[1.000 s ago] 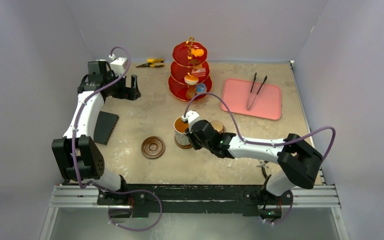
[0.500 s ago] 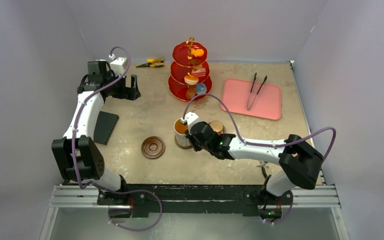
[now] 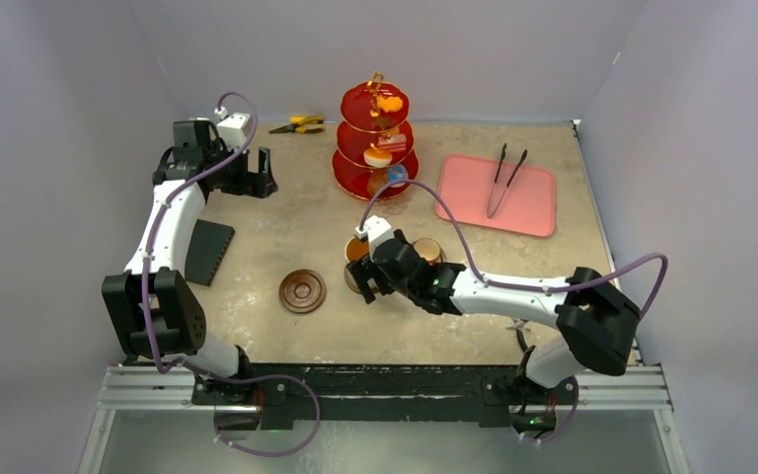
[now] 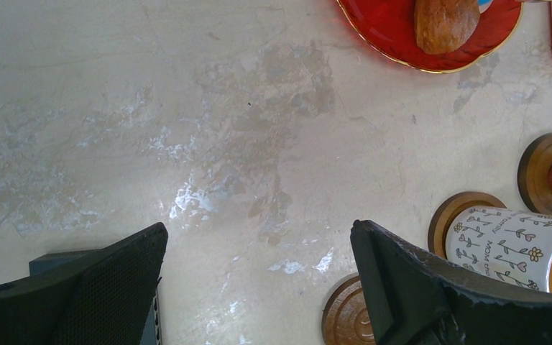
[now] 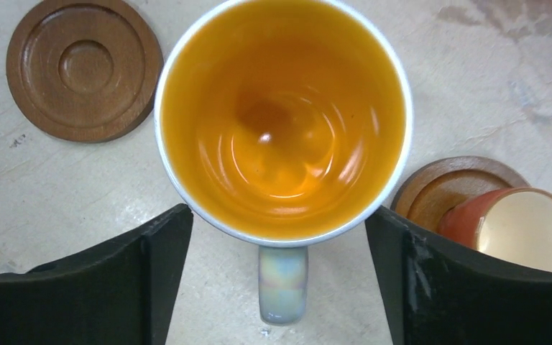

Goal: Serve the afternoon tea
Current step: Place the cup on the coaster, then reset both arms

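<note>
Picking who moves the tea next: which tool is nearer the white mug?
Right. The right tool is open right at the white mug, its fingers flanking the handle without touching. The left tool, also open, is far off toward the back left.

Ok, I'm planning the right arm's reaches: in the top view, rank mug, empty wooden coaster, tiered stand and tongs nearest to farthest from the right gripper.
From the right gripper:
1. white mug, just beyond its fingertips.
2. wooden coaster, to its left.
3. tiered stand, back centre.
4. tongs, on the pink tray, back right.
</note>
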Robot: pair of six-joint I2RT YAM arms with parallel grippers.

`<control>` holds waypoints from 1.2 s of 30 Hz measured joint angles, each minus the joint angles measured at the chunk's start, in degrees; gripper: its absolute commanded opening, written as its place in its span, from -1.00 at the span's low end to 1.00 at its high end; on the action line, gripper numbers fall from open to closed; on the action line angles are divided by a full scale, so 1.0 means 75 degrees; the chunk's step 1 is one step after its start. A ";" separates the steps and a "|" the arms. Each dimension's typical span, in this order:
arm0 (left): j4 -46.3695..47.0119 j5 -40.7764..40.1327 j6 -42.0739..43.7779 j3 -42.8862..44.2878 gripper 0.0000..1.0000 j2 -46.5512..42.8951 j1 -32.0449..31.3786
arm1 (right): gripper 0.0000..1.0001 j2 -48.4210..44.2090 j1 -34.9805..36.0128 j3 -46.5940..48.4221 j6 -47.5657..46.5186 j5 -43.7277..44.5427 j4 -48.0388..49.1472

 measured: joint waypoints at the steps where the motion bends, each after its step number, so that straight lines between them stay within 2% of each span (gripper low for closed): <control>1: 0.0000 -0.0006 0.0003 0.0000 0.99 0.0000 0.0000 | 0.97 -0.0050 0.0003 0.0047 0.0020 0.0041 -0.0047; 8: 0.0041 -0.0111 0.0003 -0.0012 0.99 -0.0032 0.0000 | 0.97 -0.1023 -0.0076 0.0408 0.0029 0.0219 -0.0376; 11: 0.0443 -0.0131 0.0003 -0.0370 0.98 -0.0192 0.0000 | 0.98 -0.1597 -0.0522 0.0568 0.0038 0.0087 -0.0338; 14: 0.1361 -0.0219 -0.0070 -0.1448 0.98 -0.0621 0.0000 | 0.98 -0.2092 -0.1673 0.0554 0.0082 -0.0140 -0.0152; 20: 0.4205 -0.0705 -0.0210 -0.4526 0.99 -0.1244 0.0000 | 0.98 -0.2500 -0.4299 -0.0085 0.0428 -0.0271 0.0513; 23: 0.5085 -0.0845 -0.0242 -0.5254 0.98 -0.1227 0.0000 | 0.98 -0.2474 -0.5187 -0.0592 0.0711 0.0163 0.0761; 26: 0.6213 -0.0935 -0.0382 -0.5925 0.98 -0.1154 0.0000 | 0.98 -0.2503 -0.5852 -0.1676 0.0810 0.1198 0.1871; 30: 0.7705 -0.1005 -0.0539 -0.6607 0.99 -0.0898 0.0000 | 0.97 -0.2320 -0.6120 -0.3346 0.0557 0.2425 0.3596; 36: 0.9804 -0.1151 -0.0935 -0.7484 0.99 -0.0326 0.0000 | 0.97 -0.1361 -0.6502 -0.4147 0.0507 0.3279 0.6021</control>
